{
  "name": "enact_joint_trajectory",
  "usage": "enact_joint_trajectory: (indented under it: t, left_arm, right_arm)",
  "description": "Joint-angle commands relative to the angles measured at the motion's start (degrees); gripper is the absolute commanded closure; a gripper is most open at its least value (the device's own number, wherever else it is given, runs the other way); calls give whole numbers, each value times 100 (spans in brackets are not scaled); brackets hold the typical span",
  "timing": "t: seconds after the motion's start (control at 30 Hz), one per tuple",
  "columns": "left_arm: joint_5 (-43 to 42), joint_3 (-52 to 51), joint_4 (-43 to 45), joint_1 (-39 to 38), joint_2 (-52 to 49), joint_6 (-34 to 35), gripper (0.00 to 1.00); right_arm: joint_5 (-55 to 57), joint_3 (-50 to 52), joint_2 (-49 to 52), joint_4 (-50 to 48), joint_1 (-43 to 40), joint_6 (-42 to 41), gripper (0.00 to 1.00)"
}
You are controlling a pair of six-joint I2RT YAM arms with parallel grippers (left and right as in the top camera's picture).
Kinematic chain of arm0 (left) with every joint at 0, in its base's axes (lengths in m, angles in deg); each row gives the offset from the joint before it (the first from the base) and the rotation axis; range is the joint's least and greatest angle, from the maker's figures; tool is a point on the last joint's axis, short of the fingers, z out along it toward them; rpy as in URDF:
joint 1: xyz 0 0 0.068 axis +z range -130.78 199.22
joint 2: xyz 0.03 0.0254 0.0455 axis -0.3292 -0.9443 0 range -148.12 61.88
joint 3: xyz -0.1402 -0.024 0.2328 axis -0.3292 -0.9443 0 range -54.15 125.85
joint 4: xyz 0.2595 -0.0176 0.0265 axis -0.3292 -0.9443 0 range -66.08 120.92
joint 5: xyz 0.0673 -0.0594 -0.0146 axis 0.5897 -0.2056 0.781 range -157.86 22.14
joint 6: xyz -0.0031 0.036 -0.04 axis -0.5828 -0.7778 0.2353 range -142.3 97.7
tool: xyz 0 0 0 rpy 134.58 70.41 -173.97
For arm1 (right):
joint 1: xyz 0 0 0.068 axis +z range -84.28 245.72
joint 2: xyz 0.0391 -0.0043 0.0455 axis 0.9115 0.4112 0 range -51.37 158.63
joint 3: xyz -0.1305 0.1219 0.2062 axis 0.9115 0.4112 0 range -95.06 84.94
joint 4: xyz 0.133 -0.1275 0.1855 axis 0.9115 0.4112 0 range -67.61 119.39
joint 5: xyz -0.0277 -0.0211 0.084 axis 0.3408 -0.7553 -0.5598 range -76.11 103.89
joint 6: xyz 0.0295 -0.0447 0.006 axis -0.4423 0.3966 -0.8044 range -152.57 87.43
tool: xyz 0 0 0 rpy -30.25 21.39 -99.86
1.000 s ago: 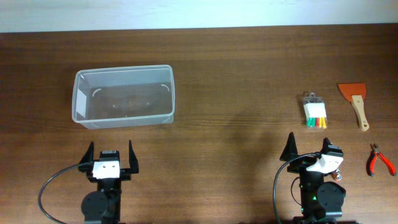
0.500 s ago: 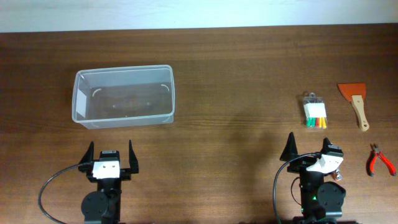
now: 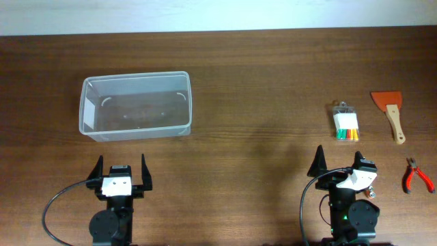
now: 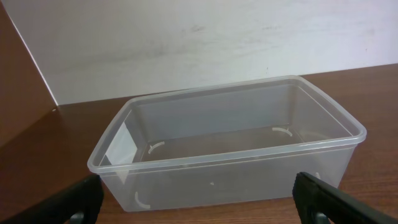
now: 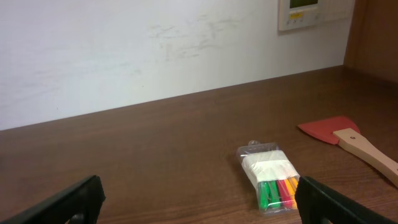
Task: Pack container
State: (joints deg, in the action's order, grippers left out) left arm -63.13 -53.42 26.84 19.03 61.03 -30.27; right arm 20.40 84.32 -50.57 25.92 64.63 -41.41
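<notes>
The clear plastic container (image 3: 135, 106) stands empty at the left of the table; it fills the left wrist view (image 4: 227, 146). My left gripper (image 3: 121, 170) sits open and empty just in front of it. My right gripper (image 3: 339, 161) is open and empty at the front right. A pack of coloured markers (image 3: 347, 123) lies just beyond it and shows in the right wrist view (image 5: 271, 176). An orange scraper with a wooden handle (image 3: 390, 113) and red pliers (image 3: 415, 175) lie at the far right.
The scraper's blade and handle show in the right wrist view (image 5: 348, 140). A white wall with a wall panel (image 5: 311, 12) stands behind the table's far edge. Brown wood tabletop (image 3: 259, 102) lies between the container and the tools.
</notes>
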Motion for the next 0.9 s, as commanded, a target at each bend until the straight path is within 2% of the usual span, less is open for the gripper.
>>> enact_joint_trajectory:
  t: [0.0,0.23,0.4,0.47,0.67,0.87]
  left_arm:
    - [63,-24,-7,37,50,-90,1]
    - [238,-24,17,37,50,-94,1]
    - [442,-24,26,37,50,-98,1]
    - [446,-24,26,37,50,-118,1]
    - [-94,4,63,37,50,-116,1]
    - [-1040,483,-57,37,42,-116,1]
  right_arm:
    - [-11,31,-59,50,28,-20,1]
    - [-232,31,-52,55,28,-22,1]
    - [-953,31,-52,46,33,-59,1]
    - [-1211,31,-50,44,33,-317,1]
    - [-2013,-94,-44,9,33,-341,1]
    - [-2330,-780,173,173,33,-337,1]
